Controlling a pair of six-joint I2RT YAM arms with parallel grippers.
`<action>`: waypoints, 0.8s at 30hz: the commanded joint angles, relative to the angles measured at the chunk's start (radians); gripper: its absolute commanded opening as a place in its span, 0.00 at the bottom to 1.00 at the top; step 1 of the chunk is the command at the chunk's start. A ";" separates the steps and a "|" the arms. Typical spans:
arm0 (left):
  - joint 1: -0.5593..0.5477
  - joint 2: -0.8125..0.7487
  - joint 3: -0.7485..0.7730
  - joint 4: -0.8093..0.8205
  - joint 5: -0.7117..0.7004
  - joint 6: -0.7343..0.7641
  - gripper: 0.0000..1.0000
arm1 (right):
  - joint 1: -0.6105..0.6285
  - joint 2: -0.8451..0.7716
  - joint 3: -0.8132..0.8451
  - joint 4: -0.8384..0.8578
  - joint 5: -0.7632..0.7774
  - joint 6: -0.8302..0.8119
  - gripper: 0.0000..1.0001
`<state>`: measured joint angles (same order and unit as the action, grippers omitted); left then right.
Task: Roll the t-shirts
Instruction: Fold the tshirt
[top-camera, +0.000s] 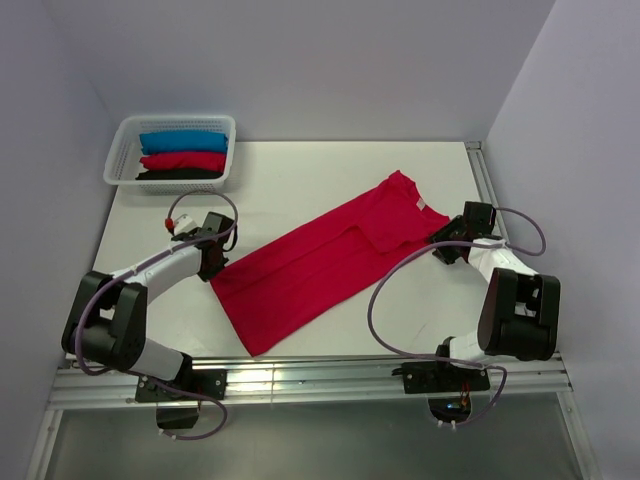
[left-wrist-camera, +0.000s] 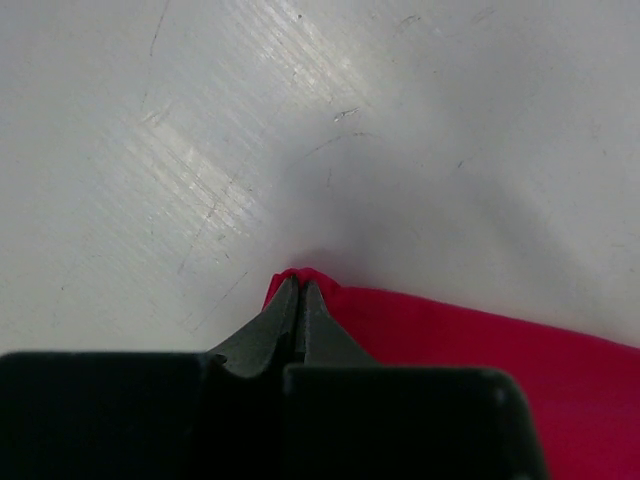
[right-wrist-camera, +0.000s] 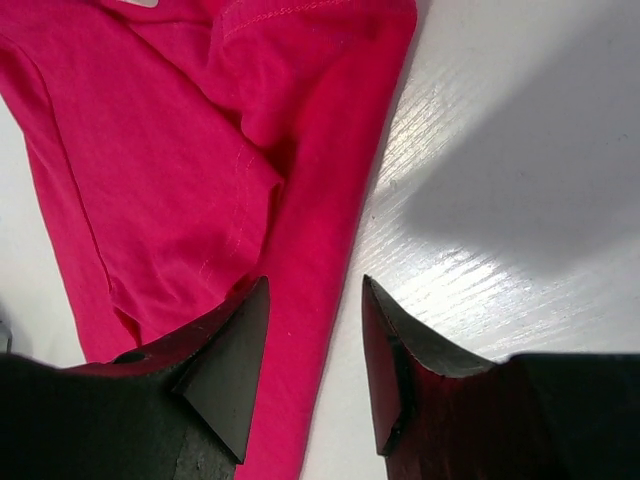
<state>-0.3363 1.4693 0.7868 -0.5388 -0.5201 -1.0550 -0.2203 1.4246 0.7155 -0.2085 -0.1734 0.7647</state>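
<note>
Left wrist view first: the left gripper (left-wrist-camera: 300, 287) is fully closed, its two dark fingers (left-wrist-camera: 272, 328) pressed together with a small fold of the crimson t-shirt (left-wrist-camera: 480, 345) pinched at their tips. Only that corner of cloth is caught; the rest of the shirt spreads away to the lower right, lying on the white table (left-wrist-camera: 200, 150).

From the right wrist camera, the right gripper (right-wrist-camera: 315, 290) stands about half open and grips nothing. Its jaws are apart above the shirt's long edge: one fingertip (right-wrist-camera: 240, 340) hangs over the red cloth, the other over bare table just beside that edge. A folded-in sleeve with a stitched hem lies under the cloth-side finger.

Seen from the top external camera, the shirt is folded lengthwise into a long band that runs diagonally across the middle of the table, hem end at the near left and neck end at the far right, with a small white label (top-camera: 421, 207) showing at the neck. The left arm reaches the hem's far-left corner, the right arm the shoulder edge near the neck.

At the far left corner stands a white basket (top-camera: 118, 160), well apart from the spread shirt. It holds three rolled bundles side by side: a blue bundle (top-camera: 185, 142) farthest back, a red bundle (top-camera: 185, 161) in the middle and a black bundle (top-camera: 178, 174) nearest.
</note>
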 joint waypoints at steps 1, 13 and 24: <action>0.003 -0.049 -0.004 0.017 0.000 0.020 0.00 | -0.005 0.000 -0.011 0.066 0.027 0.015 0.48; 0.005 -0.049 -0.003 0.019 -0.001 0.024 0.00 | -0.004 0.120 -0.013 0.132 0.063 0.050 0.37; 0.017 -0.030 -0.024 0.051 0.041 0.035 0.00 | 0.009 0.253 0.123 0.087 0.103 0.074 0.00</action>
<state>-0.3328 1.4437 0.7826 -0.5278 -0.5110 -1.0355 -0.2157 1.6276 0.7719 -0.0986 -0.1158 0.8364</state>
